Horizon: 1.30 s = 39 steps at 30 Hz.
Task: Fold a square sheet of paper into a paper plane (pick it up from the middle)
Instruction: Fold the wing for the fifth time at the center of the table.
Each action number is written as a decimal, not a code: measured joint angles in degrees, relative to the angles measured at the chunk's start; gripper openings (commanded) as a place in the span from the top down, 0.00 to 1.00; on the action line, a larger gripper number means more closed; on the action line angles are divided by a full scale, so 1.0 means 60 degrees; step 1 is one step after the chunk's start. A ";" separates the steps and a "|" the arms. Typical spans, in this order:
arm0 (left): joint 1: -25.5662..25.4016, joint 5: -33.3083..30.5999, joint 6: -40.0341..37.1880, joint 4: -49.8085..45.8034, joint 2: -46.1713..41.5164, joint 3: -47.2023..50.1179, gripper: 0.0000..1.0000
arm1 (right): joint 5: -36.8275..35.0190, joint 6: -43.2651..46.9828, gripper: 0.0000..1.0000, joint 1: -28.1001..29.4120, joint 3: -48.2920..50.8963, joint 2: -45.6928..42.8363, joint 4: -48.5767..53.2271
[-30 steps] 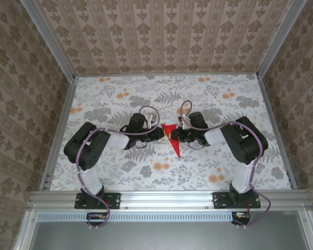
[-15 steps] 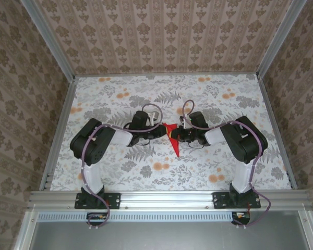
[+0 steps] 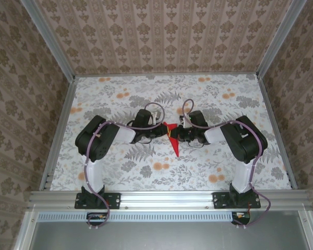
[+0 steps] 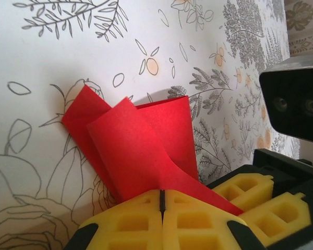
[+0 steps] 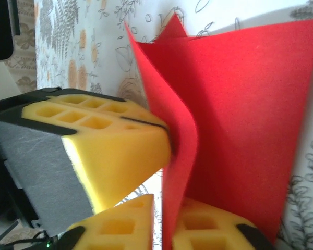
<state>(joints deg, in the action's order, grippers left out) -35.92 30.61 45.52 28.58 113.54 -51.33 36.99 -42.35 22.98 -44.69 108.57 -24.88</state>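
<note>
At the middle of the bench (image 3: 120, 99), the paper plane (image 3: 173, 145) points toward 6 o'clock. The left pincer (image 4: 161, 202), at its 9 o'clock, is shut tight and presses against it. The right pincer (image 5: 166, 216), at 3 o'clock, stands slightly parted around it. Held from one side only, the crease could spring open or the paper could slip.

Both arms bend inward, wrists low, tips nearly meeting. The left gripper (image 4: 161, 198) pushes on the paper (image 4: 141, 151), pads pressed together. The right gripper (image 5: 160, 213) stands with its pads slightly parted.
</note>
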 measured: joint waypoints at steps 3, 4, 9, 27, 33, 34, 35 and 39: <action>0.0004 -0.0084 -0.0095 -0.0426 0.0000 -0.0200 0.95 | -0.0084 0.0036 0.67 0.0000 -0.0131 -0.0182 0.0459; 0.0000 -0.0117 -0.0124 -0.0561 0.0000 -0.0266 0.95 | -0.0113 0.0098 0.64 0.0000 -0.0153 -0.0266 0.0608; -0.0007 -0.0219 -0.0328 -0.1144 0.0000 -0.0535 0.95 | -0.0273 0.0291 0.54 0.0000 -0.0197 -0.0790 0.1566; -0.0018 -0.0215 -0.0517 -0.1694 0.0011 -0.0790 0.95 | -0.2036 0.1290 0.67 0.0641 0.0237 -0.3402 0.3821; -0.0018 -0.0215 -0.0543 -0.1894 0.0015 -0.0892 0.94 | -0.2229 0.1351 0.71 0.1071 0.0018 -0.2583 0.3982; -0.0018 -0.0215 -0.0554 -0.1912 0.0015 -0.0900 0.93 | -0.2310 0.1351 0.72 0.1071 0.0007 -0.2422 0.3982; -0.0018 -0.0211 -0.0583 -0.1942 0.0015 -0.0911 0.93 | -0.2397 0.1348 0.72 0.1071 0.0011 -0.2277 0.3985; -0.0018 -0.0138 -0.0710 -0.2149 0.0015 -0.1035 0.89 | -0.2579 0.1268 0.73 0.1024 0.0040 -0.2018 0.3960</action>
<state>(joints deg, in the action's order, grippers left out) -36.03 29.78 41.25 15.68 113.62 -57.54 21.52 -34.74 29.12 -44.45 96.47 -1.13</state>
